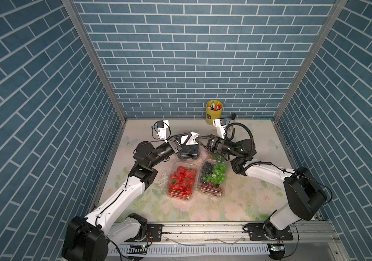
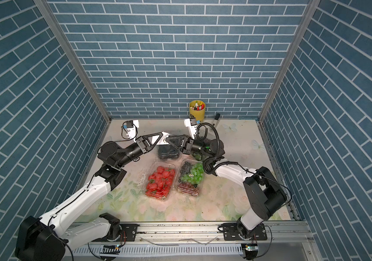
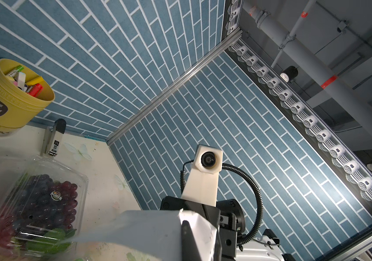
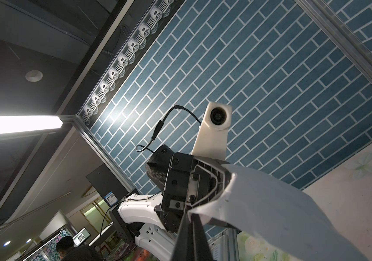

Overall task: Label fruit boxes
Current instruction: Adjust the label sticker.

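On the floral tabletop [image 1: 259,198] sit the clear plastic box of red strawberries [image 1: 181,179] beside the clear box of mixed grapes [image 1: 213,176]. The clear box of black berries [image 1: 188,153] is behind them, and the clear box of purple grapes [image 3: 38,203] is half hidden beneath the right tool [image 1: 200,141]. Above the berries, the white paper sticker sheet [image 4: 282,203] spans it and the left tool [image 1: 190,136], both clenched on it. Opposed pulling would likely tear it; sagging could snag a lid. The near and right tabletop edges leave open room.

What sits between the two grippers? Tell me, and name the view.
The white sticker sheet spans the gap, pinched at one end by the left gripper and at the other by the right gripper. Both top views show it.
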### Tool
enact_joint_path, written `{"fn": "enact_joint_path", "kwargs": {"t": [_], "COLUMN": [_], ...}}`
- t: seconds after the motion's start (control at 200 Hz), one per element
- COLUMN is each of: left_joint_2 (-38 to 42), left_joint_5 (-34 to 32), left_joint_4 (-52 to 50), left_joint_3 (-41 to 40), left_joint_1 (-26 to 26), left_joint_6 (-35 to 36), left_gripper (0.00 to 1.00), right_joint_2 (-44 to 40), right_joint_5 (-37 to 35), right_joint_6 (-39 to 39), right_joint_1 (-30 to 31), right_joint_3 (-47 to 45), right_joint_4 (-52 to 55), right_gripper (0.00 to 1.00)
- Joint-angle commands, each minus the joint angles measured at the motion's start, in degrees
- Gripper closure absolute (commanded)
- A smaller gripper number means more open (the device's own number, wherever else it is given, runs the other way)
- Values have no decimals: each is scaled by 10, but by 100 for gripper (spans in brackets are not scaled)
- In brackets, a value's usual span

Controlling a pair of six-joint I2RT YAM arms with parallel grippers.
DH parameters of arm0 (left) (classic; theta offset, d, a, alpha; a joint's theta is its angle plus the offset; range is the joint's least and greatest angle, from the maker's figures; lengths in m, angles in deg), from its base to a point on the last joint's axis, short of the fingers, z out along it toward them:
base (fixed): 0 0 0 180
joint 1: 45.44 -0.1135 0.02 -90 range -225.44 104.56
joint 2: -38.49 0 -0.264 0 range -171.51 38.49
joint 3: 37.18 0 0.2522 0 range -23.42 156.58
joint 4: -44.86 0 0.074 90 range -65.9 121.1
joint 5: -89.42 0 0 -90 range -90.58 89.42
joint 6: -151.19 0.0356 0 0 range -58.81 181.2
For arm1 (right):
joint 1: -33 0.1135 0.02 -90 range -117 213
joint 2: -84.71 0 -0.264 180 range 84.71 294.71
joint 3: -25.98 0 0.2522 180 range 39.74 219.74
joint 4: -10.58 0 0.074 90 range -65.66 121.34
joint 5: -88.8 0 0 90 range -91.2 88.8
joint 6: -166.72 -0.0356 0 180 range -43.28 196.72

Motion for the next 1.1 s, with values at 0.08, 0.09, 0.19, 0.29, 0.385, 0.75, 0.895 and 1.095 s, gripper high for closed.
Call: {"fn": "enact_joint_path", "kwargs": {"t": [0.08, 0.09, 0.19, 0.29, 0.385, 0.75, 0.895, 1.095], "left_joint_2": [-3, -3, -6, -10, -13, 2, 18, 28], "left_joint_5": [13, 13, 13, 9, 9, 4, 2, 0], "left_joint_4": [44, 46, 52, 56, 62, 59, 44, 36], "left_joint_3": [-10, -11, -11, -12, -13, -8, -4, 0], "left_joint_1": [5, 6, 14, 19, 24, 23, 21, 14], "left_joint_6": [-16, -16, -18, -20, -22, -24, -18, -18], "left_gripper": [100, 100, 100, 100, 100, 100, 100, 100], "right_joint_2": [13, 13, 16, 19, 22, 33, 33, 29], "right_joint_5": [-1, -1, -4, -5, -5, -4, -3, -4], "right_joint_6": [-22, -21, -20, -20, -20, -9, -4, 0], "right_joint_1": [3, 3, 4, 5, 7, 8, 7, 3], "right_joint_3": [25, 25, 28, 32, 38, 31, 25, 17], "right_joint_4": [-31, -31, -31, -31, -31, -31, -30, -30], "right_gripper": [100, 100, 100, 100, 100, 100, 100, 100]}}
